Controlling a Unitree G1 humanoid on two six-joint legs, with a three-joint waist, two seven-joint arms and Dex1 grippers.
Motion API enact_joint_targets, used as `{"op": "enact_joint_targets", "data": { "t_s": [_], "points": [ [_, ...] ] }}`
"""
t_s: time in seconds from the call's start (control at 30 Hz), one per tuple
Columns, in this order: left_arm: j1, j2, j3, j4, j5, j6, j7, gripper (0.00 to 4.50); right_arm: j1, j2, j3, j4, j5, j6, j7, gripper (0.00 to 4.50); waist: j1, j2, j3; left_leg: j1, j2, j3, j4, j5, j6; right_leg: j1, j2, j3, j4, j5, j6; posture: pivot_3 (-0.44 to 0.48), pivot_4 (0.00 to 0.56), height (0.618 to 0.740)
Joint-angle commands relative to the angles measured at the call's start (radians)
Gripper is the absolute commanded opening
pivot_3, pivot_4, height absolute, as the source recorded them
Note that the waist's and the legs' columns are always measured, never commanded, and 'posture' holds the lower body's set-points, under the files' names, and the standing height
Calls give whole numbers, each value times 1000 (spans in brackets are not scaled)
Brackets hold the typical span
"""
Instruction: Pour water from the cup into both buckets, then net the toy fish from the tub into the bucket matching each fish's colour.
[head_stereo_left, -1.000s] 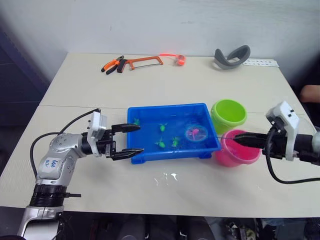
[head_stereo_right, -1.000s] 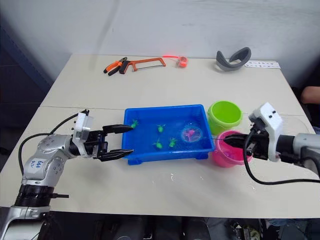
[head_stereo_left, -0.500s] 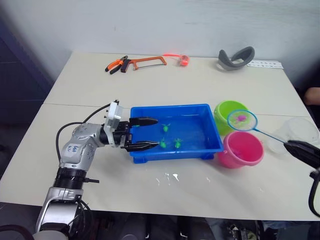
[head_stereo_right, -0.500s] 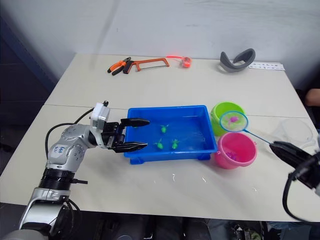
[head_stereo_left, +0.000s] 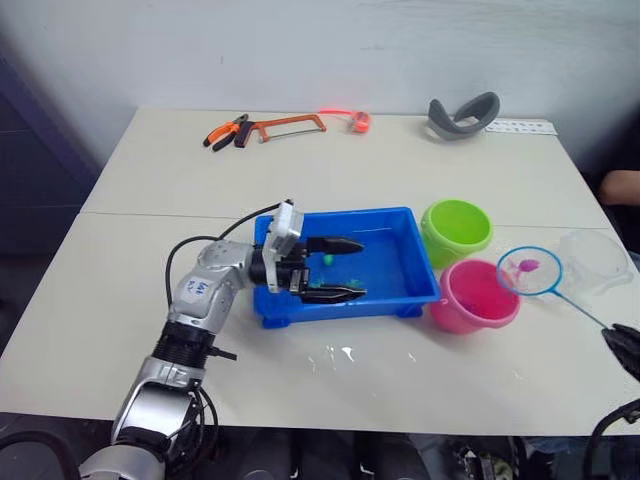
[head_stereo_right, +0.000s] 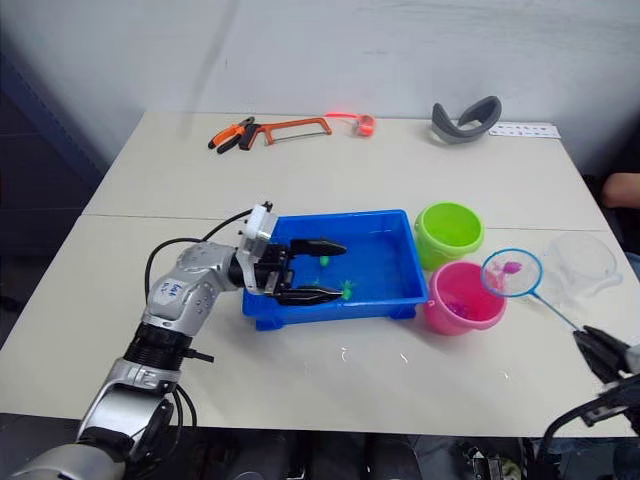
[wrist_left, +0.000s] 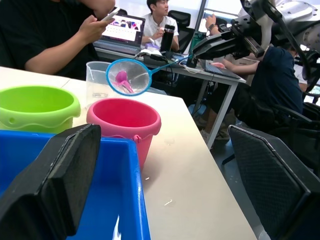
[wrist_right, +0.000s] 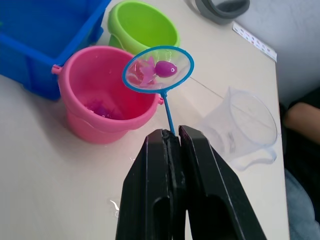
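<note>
At the lower right corner of the left eye view, the right gripper (wrist_right: 172, 137) is clamping its two fingers together on the thin handle of the net (head_stereo_left: 529, 271). The hoop is hanging in the air at the right of the frame, overlapping the right rim of the pink bucket (head_stereo_left: 475, 296). One pink fish (wrist_right: 165, 68) is lying in the mesh. More pink pieces are lying at the bottom of the pink bucket.

The cup (head_stereo_left: 596, 260) is standing upright just right of the hoop, near the table's right edge. Open table is lying between the pink bucket's near side and the front edge, marked with small wet patches (head_stereo_left: 335, 354).

At frame centre, the left gripper (head_stereo_left: 333, 269) is reaching over the left rim of the tub (head_stereo_left: 275, 305), its fingers spread wide apart above the water. Green fish (head_stereo_left: 327, 260) are lying in the tub between and beside the fingertips. The pink bucket is standing just beside the tub's near right corner.

The green bucket (head_stereo_left: 456, 229) is standing behind the pink one, near the tub's far right corner.

Along the far edge, in the upper part of the frame, pliers (head_stereo_left: 226, 130), a hacksaw (head_stereo_left: 285, 124) and a grey curved object (head_stereo_left: 463, 116) are lying well apart from the tub.
</note>
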Motion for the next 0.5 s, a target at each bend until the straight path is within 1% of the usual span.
{"op": "enact_joint_targets", "data": {
  "t_s": [0.03, 0.17, 0.23, 0.33, 0.43, 0.5],
  "points": [
    [1, -6, -7, -44, 4, 1, 7, 4423, 55, 19, 57, 47, -144, -224, 9, 0, 0, 0, 0, 0, 0, 0, 0, 0, 0, 0, 0, 0, 0, 0, 0, 0, 150, 740],
    [-2, -6, -10, -53, 12, -2, 11, 4423, 60, 17, 99, 148, -314, -490, -52, 0, -5, 0, 0, 1, 0, 1, 1, 0, 0, 1, -1, 1, -1, 0, 0, 0, 150, 740],
    [-4, -3, -11, -57, 18, -8, 13, 4423, 46, 11, 101, 184, -357, -594, -79, 0, -6, 0, 0, 1, 0, 1, 1, 0, 0, 0, 0, 1, -1, 0, 0, 0, 150, 740],
    [-8, -3, -10, -59, 22, -10, 14, 4423, 43, -43, 94, 269, -488, -763, -118, 0, -7, 0, 0, 1, 0, 1, 0, 0, -1, 0, 0, 1, -1, -1, -1, 0, 150, 740],
    [-10, -2, -12, -60, 26, -17, 17, 4423, 30, -105, 72, 360, -641, -963, -196, 0, -6, 0, 0, 1, 0, 0, 1, 0, -1, 1, 0, 1, -1, -1, -1, 0, 150, 740],
    [-13, -1, -11, -59, 29, -24, 17, 4423, 22, -128, 62, 390, -697, -1028, -234, 0, -6, 0, 0, 2, 0, 1, 1, 0, 0, 1, -1, 1, -1, -1, -1, 0, 150, 740]
  ]
}}
